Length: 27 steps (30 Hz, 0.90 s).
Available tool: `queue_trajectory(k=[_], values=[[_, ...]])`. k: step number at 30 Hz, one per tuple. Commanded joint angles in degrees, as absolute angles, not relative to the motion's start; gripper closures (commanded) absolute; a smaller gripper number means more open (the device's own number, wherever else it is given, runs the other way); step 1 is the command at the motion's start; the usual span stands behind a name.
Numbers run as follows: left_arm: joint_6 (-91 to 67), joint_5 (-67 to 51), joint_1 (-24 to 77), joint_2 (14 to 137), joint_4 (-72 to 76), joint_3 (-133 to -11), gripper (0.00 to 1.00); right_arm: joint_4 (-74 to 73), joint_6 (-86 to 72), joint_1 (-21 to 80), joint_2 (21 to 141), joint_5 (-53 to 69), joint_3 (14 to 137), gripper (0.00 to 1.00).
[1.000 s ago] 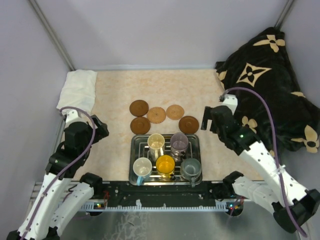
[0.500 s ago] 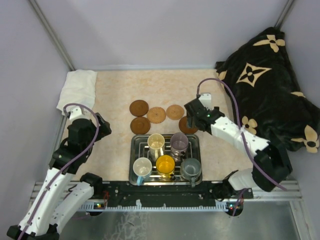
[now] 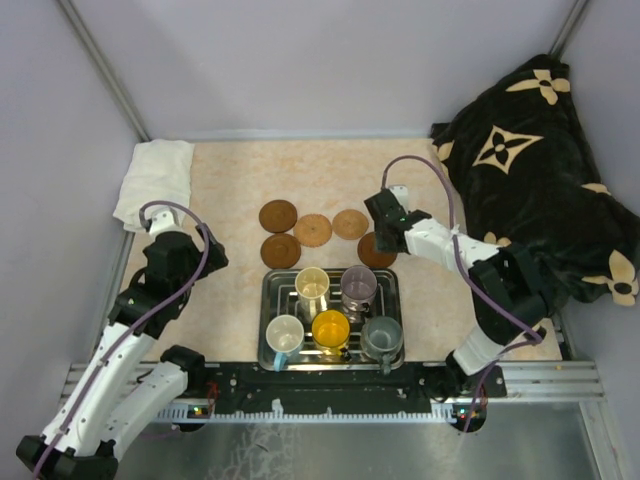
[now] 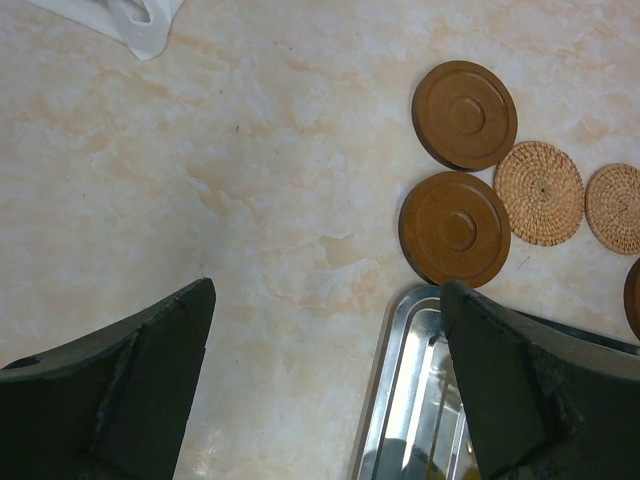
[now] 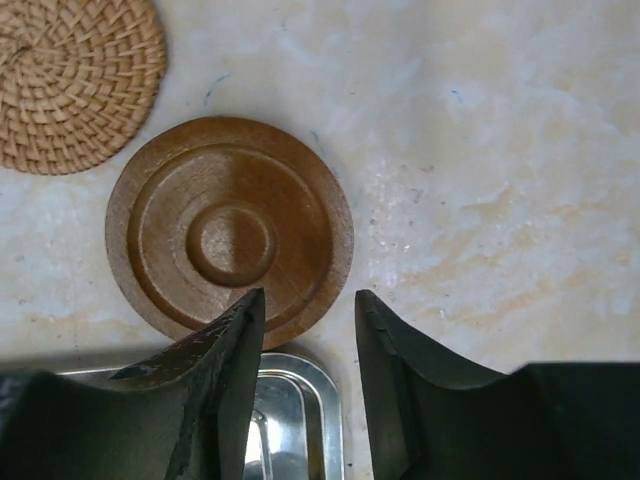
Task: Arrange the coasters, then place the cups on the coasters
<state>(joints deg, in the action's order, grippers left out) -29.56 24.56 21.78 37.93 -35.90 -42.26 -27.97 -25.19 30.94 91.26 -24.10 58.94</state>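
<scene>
Our right gripper (image 5: pixel 308 312) hangs over the lower right rim of the dark coaster (image 5: pixel 230 240), jaws narrowly apart and gripping nothing. The left gripper (image 4: pixel 327 300) hovers wide apart and empty. The coaster lies flat just beside the tray (image 5: pixel 298 425), so we fear the fingers skidding off its thin rim, or catching the tray and jolting the cups (image 3: pixel 331 328).

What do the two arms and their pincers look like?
The left arm and right arm have white shells with black joints; a purple cable loops along each. The left pincer and right pincer each have two thick, matte black fingers.
</scene>
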Motion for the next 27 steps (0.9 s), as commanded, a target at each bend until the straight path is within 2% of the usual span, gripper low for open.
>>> queue_trajectory(k=[1,5,9,12,19,27], values=[[-28.45,24.72,21.99,38.30,-34.03,-42.21,0.00,-22.41,-23.89,31.00,92.05,-18.93,59.51,0.59],[-28.45,24.86,21.99,38.32,-33.94,-42.08,0.00,-22.38,-23.75,30.99,93.76,-19.80,59.62,0.52],[-28.59,24.94,21.97,38.31,-33.99,-41.94,0.00,-22.33,-23.17,30.94,96.42,-20.38,60.27,0.51],[-28.78,25.20,22.01,38.21,-34.23,-41.71,0.00,-21.95,-22.79,30.98,98.62,-19.40,61.03,0.59],[-28.43,25.54,21.97,37.68,-34.78,-41.65,0.00,-23.68,-23.83,30.82,103.73,-21.63,64.55,0.61],[-28.37,26.98,22.00,37.18,-35.32,-41.50,0.00,-28.28,-28.54,28.74,105.85,-26.69,65.18,0.71]])
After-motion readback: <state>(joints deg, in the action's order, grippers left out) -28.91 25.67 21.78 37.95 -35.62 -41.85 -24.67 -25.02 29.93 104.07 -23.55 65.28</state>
